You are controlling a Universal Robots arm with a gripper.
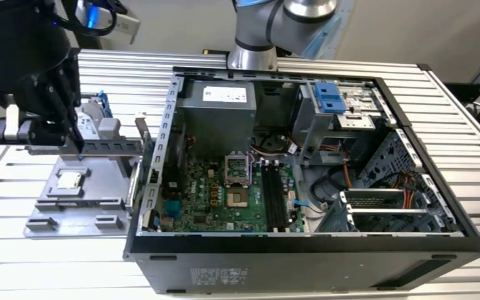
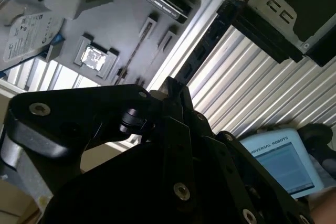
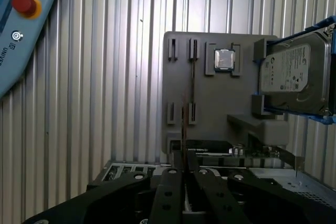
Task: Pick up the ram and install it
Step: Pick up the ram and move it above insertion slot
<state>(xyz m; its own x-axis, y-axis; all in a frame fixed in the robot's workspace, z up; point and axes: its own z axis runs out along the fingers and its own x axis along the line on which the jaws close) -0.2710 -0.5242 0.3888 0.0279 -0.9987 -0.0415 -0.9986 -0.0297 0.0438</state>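
Observation:
The ram [image 3: 184, 129] shows edge-on as a thin dark stick standing up between my fingertips in the first wrist view, over the grey parts tray [image 3: 210, 103]. My gripper [image 3: 184, 170] is shut on it. In the exterior view the black gripper [image 1: 72, 134] hangs above the tray [image 1: 98, 187], at the exterior view's left, outside the open computer case [image 1: 307, 250]. The long black memory slots [image 1: 277, 200] lie on the green motherboard inside the case. In the second wrist view, the fingers [image 2: 170, 93] come together over the tray.
On the tray sit a small silver-topped processor [image 3: 224, 60] and a silver hard drive in a blue frame [image 3: 294, 77]. A pale blue teach pendant [image 3: 21, 35] lies on the ribbed metal table. The case wall [image 1: 152, 181] stands between tray and motherboard.

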